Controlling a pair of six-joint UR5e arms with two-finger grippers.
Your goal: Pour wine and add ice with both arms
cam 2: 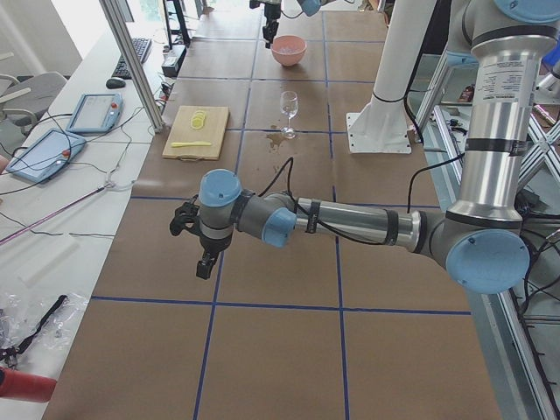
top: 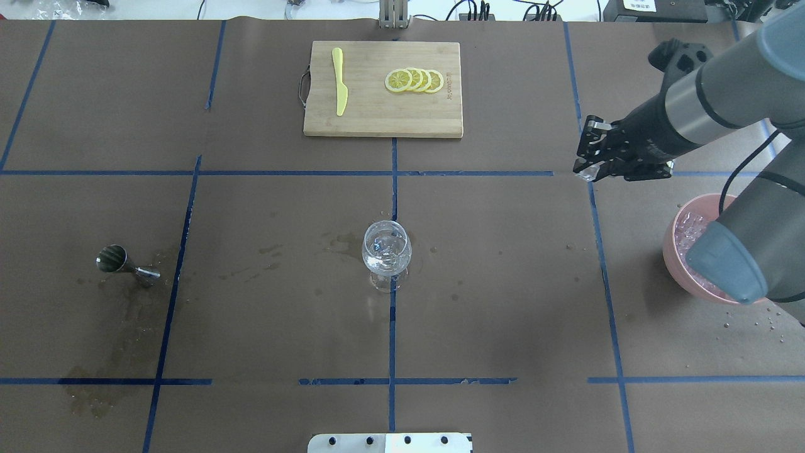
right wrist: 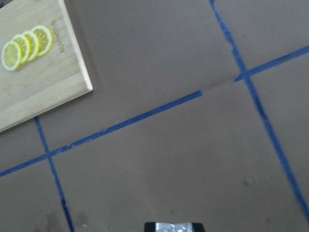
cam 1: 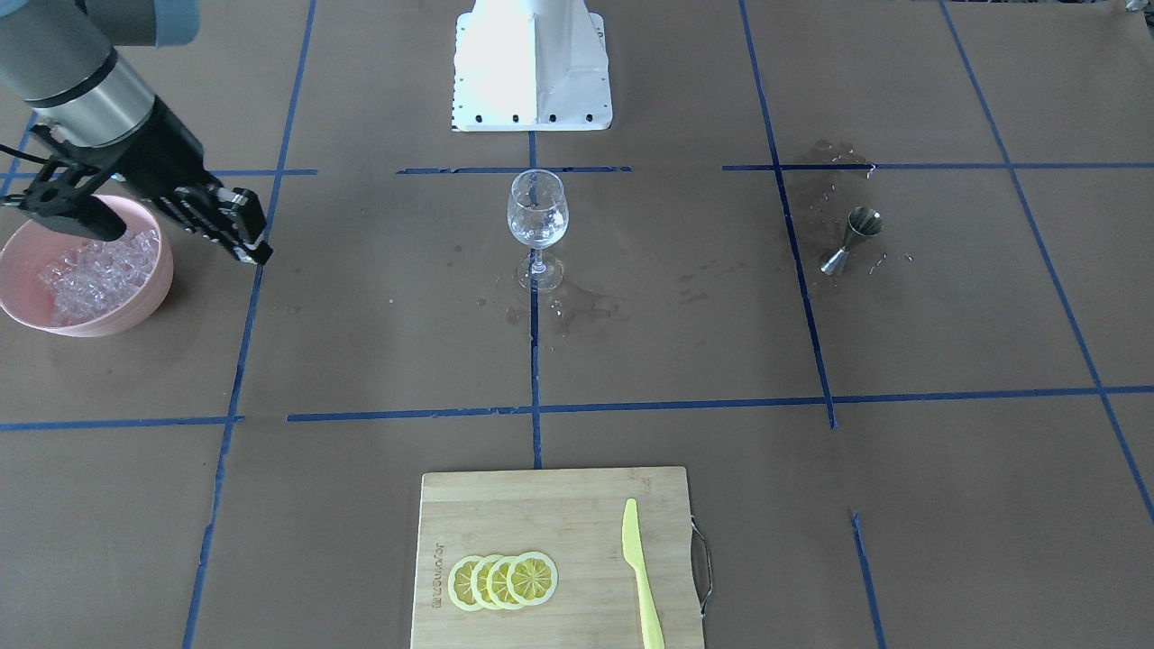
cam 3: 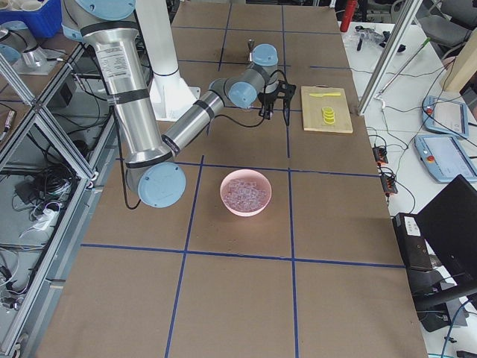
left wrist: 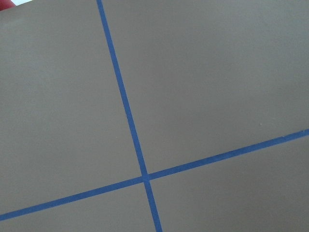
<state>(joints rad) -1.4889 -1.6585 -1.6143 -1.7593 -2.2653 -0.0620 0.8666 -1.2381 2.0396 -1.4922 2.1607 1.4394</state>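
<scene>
The right hand [top: 585, 170] hangs in the air over the worktop [top: 503, 283], above a spot where blue tape lines [top: 471, 173] meet. Its two fingers are pinching a small clear ice chunk [right wrist: 174, 227]. The chunk shows as a shiny bit at the bottom edge of the right wrist view. The hand is near the pink bowl [cam 1: 155, 302] but not touching it. It is well apart from the glass [cam 1: 538, 221]. The bowl holds a heap of ice [cam 1: 95, 270]. The right arm [top: 692, 113] reaches out over the bowl.

The glass stands upright in the middle of the worktop, on a blue line. Something clear and shiny sits low inside it. I cannot tell if that is wine or ice. Wet spots [cam 1: 577, 311] lie around its foot.

A little steel cup [cam 1: 852, 239] sits well off on the robot's left side, on more wet marks. I cannot tell if there is wine in it.

The left hand [cam 2: 203, 262] points down over brown paper, well apart from the glass and the cup. It shows only from the side, so I cannot tell if its fingers are spread or pressed together.

A wooden board [cam 1: 559, 523] lies on the side across from the robot. On it are four lemon slices [cam 1: 503, 581] in a row and a yellow knife [cam 1: 642, 577], a little apart.
</scene>
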